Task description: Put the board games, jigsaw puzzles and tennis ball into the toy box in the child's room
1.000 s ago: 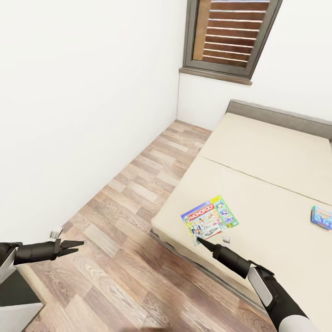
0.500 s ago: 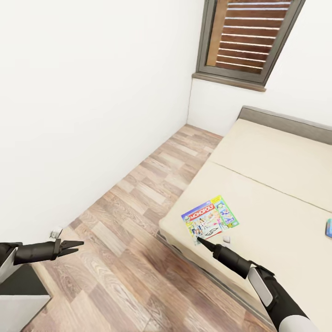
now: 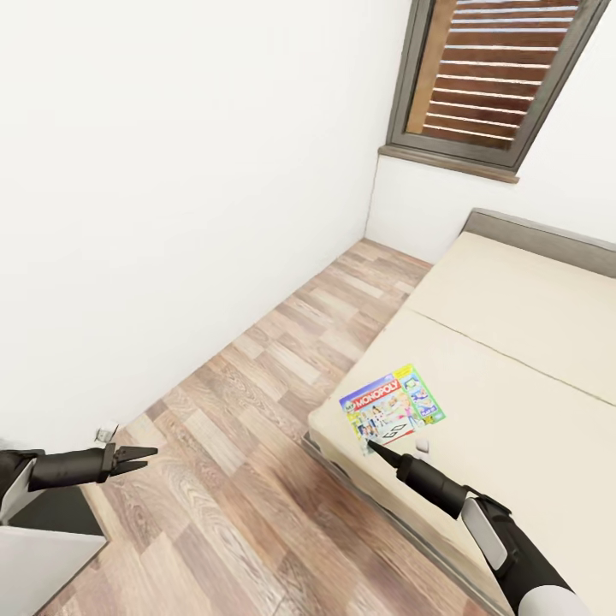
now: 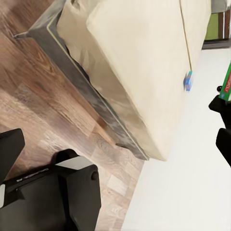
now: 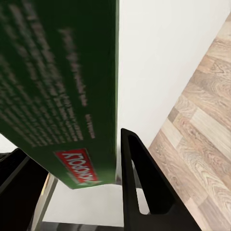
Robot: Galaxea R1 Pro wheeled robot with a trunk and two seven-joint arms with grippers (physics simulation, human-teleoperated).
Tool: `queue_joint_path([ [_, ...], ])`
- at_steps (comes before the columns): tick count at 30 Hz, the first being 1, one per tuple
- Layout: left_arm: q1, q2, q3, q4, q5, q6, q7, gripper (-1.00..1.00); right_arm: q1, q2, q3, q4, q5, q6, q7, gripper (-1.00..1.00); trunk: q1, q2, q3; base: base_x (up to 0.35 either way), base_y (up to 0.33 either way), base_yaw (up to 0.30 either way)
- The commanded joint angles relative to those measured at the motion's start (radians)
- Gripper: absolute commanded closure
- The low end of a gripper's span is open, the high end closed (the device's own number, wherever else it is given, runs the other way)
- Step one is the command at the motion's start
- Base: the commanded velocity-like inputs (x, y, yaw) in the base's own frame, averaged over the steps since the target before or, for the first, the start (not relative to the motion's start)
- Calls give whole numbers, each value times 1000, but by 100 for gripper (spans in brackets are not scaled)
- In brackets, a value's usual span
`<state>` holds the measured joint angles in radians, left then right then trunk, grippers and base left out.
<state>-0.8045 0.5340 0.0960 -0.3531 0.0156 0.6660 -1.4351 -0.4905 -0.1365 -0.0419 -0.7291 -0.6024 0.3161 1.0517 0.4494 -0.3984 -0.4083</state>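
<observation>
Your right gripper [image 3: 370, 445] is clamped on the Monopoly board game [image 3: 392, 408], which stretches far-right from its tips; left gripper [image 3: 144, 453] hangs apart, empty.

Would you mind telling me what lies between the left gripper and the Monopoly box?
In the head view, bare wood-plank floor separates the left gripper from the Monopoly box, held by the right gripper.

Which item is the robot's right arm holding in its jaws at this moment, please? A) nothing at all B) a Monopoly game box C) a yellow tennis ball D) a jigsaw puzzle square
B: in the head view the right gripper is shut on the corner of the Monopoly game box, and the right wrist view shows its green back between the jaws.
</observation>
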Motion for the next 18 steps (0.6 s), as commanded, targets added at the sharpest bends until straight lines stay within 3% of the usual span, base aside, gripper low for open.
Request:
queue_joint_path([
  [1,-1,0,1,0,0,10,-4,-100,0,0,0,0,-7,10,2,100,1,-2,0,0,0,156],
  [18,-1,0,1,0,0,5,-10,-100,1,-31,-3,0,-8,10,33,100,1,-2,26,0,0,155],
])
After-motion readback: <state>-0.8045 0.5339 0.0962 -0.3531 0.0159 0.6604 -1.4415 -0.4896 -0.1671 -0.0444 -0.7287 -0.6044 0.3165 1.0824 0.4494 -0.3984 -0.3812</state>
